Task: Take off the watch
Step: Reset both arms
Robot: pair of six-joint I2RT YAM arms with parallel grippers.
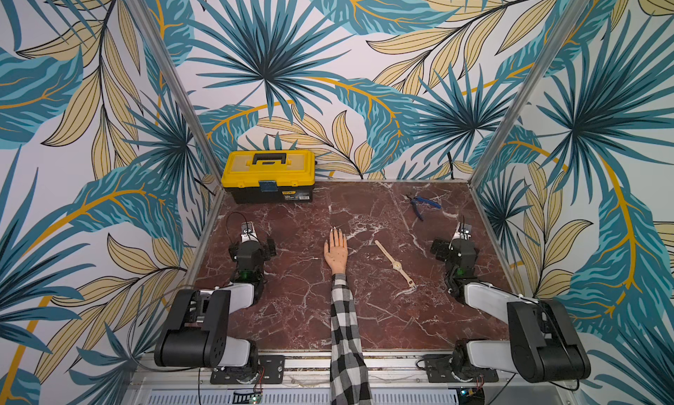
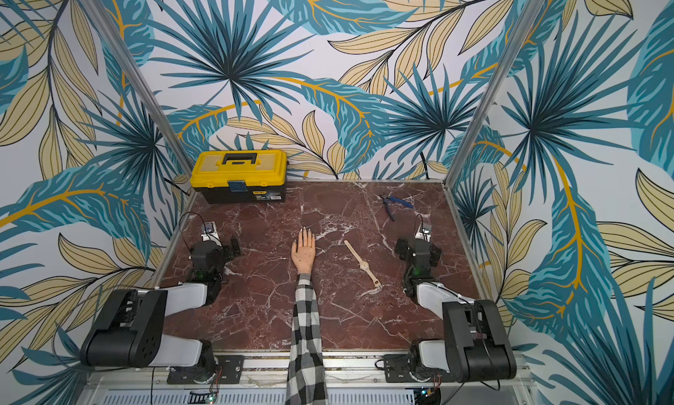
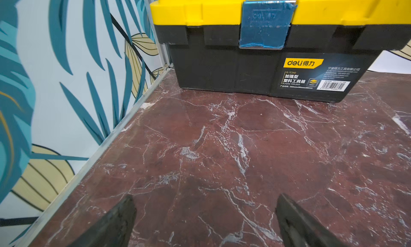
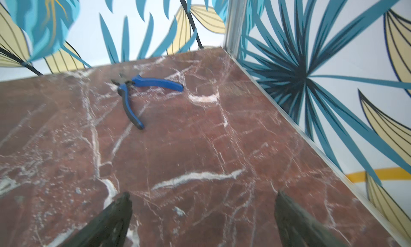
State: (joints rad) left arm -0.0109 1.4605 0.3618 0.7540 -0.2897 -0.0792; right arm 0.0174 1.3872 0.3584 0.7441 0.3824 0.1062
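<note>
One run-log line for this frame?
watch: flat on table, off mannequin hand | left gripper: jaws open, empty | right gripper: jaws open, empty

The sleeved arm [image 1: 343, 312] runs up the middle of the desk [image 1: 291, 312] — a barrier between the halves. Bare desk surrounds the watch [image 1: 395, 265] on every side. Ahead of the left end effector [image 3: 204, 199] it is free up to the toolbox [image 3: 222, 68]; ahead of the right end effector [image 4: 202, 194], up to the pliers [image 4: 155, 82]. Walls [image 1: 364, 75] close three sides.

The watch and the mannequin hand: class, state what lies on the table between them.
Nothing: only bare marble tabletop separates the watch from the mannequin hand, as both top views show.
</note>
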